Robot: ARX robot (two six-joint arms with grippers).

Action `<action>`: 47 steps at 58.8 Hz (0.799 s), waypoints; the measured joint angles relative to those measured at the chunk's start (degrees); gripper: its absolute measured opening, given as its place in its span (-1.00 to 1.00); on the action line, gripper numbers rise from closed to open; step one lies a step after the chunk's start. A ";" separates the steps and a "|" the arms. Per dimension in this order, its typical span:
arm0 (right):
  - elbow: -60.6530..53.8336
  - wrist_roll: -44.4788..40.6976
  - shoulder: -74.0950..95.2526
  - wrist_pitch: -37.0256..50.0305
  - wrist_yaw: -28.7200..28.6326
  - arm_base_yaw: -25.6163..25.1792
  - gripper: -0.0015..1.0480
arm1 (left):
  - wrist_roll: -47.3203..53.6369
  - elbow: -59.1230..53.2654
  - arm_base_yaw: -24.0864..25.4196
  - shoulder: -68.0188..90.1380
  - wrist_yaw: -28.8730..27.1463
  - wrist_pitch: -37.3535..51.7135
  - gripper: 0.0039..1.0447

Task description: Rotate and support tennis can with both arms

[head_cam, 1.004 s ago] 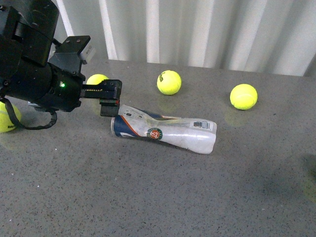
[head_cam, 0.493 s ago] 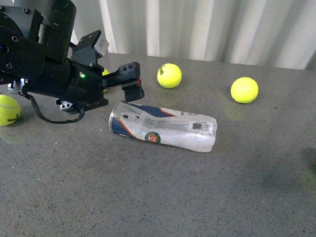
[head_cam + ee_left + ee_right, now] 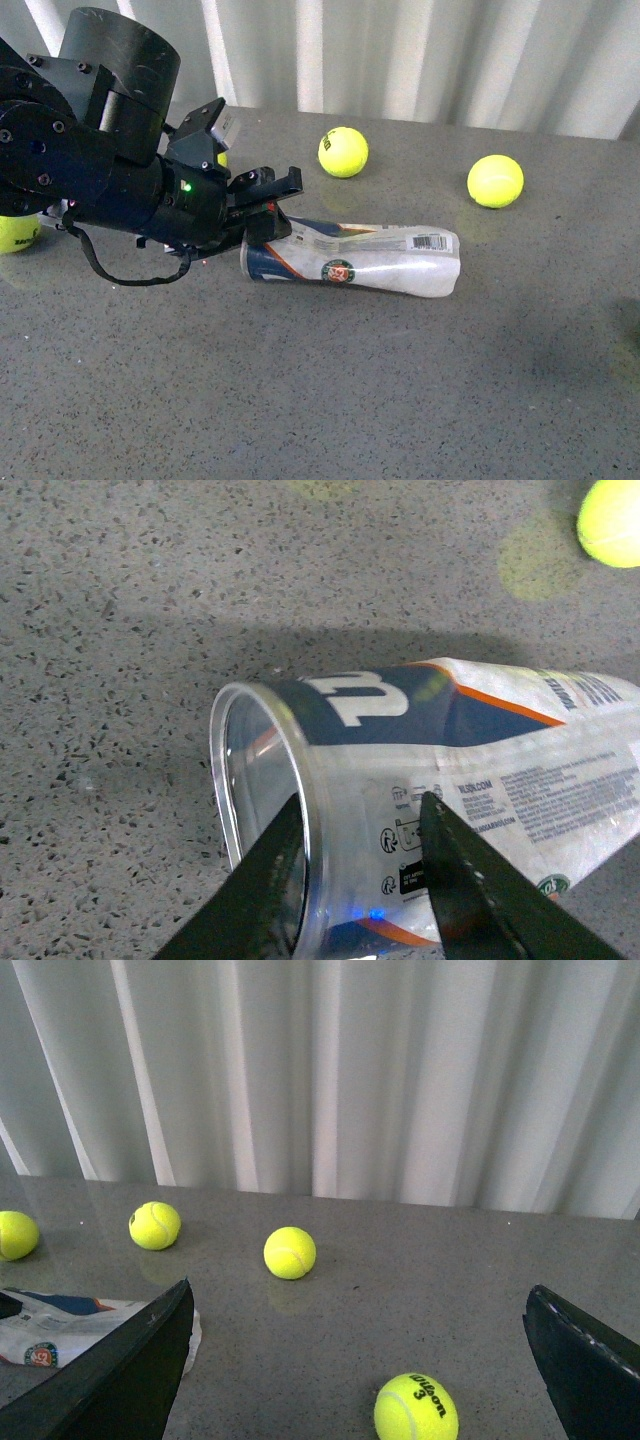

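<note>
Your tennis can [image 3: 350, 260] is down on its side on the grey bench [image 3: 400, 400], lying across the front view, open silver rim toward your left side and clear, dented end toward your right. The navy, white and orange label faces up.

Your left gripper [image 3: 275, 205] is right at that open mouth. In the left wrist view the two black fingers [image 3: 455, 880] are spread, one at the rim and one over the label just beyond it, with the can's wall between them. They are released, not clamped. Whether either one actually touches the plastic, you cannot tell from here.

Your right gripper [image 3: 360, 1288] hangs well apart from the can, fingers wide and holding nothing. Its camera catches most of the can, low beside one finger.

Loose balls lie round about: one ball [image 3: 343, 152] beyond the can near the white curtain [image 3: 450, 60], a second ball [image 3: 495, 181] further to your right, and a third ball [image 3: 15, 232] at the far left edge, half hidden behind the left arm [image 3: 90, 170].
</note>
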 joint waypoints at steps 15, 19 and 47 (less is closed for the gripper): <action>0.00 0.00 0.00 0.00 -0.02 0.00 0.86 | -1.33 0.00 -0.15 -0.39 1.40 0.20 -0.82; 0.00 0.00 0.00 0.00 -0.02 0.00 0.86 | -0.20 -0.17 -0.81 -2.25 1.55 -2.03 -0.85; 0.00 0.00 0.00 0.00 -0.02 0.00 0.86 | 35.47 15.93 -5.27 -23.87 9.77 -43.17 -0.94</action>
